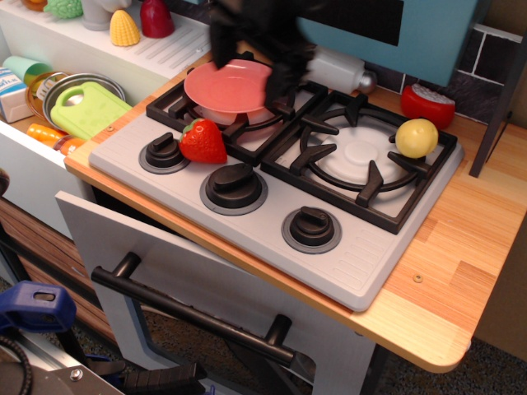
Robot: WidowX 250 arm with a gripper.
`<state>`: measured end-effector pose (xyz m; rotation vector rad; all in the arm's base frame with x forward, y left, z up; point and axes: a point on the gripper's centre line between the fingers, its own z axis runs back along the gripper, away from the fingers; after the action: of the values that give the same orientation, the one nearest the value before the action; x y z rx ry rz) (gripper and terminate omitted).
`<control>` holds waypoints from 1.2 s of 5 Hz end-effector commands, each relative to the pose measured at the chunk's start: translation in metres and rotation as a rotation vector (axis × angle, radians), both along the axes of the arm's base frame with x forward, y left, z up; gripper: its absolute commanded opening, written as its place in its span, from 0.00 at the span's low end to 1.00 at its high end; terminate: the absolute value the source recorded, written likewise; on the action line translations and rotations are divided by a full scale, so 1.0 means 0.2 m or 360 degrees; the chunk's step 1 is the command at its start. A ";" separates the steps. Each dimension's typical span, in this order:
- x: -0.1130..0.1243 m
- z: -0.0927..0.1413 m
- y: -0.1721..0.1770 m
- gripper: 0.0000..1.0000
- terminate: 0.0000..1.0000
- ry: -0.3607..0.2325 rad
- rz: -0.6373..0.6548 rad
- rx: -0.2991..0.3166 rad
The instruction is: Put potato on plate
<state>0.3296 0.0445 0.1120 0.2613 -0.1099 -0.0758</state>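
Across the toy stove (247,222) the potato (416,137) is seen right of the blurred hand (276,78), whose finger spread cannot be told.

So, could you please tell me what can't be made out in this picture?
- Gripper: smeared by motion blur above the back of the stove, so open or shut is unreadable.
- Plate: its right rim is hidden behind the blurred arm.
- Potato: its underside is hidden by the burner grate it rests on.
- Milk carton: cut off by the left edge.
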 end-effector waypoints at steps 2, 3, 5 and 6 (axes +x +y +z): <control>0.18 0.03 -0.43 1.00 0.00 -0.0137 -0.0059 -0.0173; 0.25 -0.02 -0.57 1.00 0.00 -0.0152 -0.0076 -0.0231; 0.25 -0.19 -0.64 1.00 0.00 -0.0217 -0.0063 -0.0288; 0.19 -0.22 -0.57 1.00 0.00 -0.0224 -0.0040 -0.0270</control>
<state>0.3544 -0.0686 0.0407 0.0964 -0.1781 -0.0767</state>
